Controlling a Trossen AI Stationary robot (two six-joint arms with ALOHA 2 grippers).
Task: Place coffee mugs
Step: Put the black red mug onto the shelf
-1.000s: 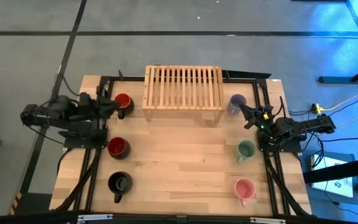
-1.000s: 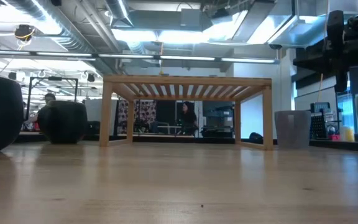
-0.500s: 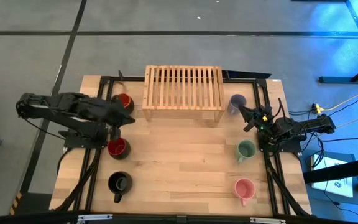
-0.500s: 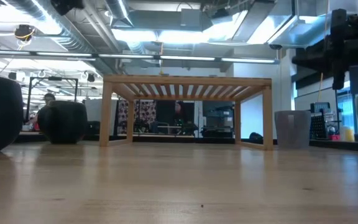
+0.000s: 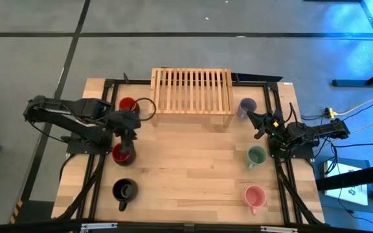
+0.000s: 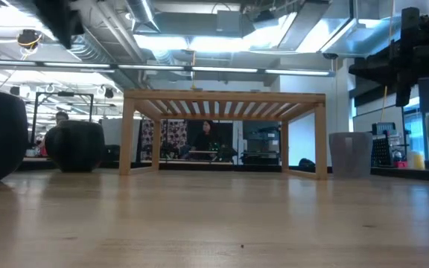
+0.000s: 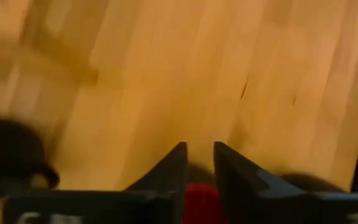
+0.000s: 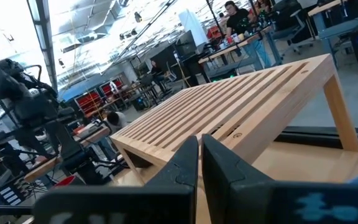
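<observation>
While the left tool [image 5: 129,133] hangs over the dark red mug [image 5: 123,154] at the table's left edge, fingers nearly together, pickup is pending; next: spread, drop w/ care. Right tool [image 5: 259,124] waits pressed together near the lavender-blue mug [image 5: 247,107].

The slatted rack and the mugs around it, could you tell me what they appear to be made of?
The rack looks like pale unfinished wood: visible grain, thin parallel slats. The mugs, such as the green mug and pink mug, look like glazed ceramic, judging by their smooth, solid-coloured surfaces, though plastic cannot be ruled out.
</observation>
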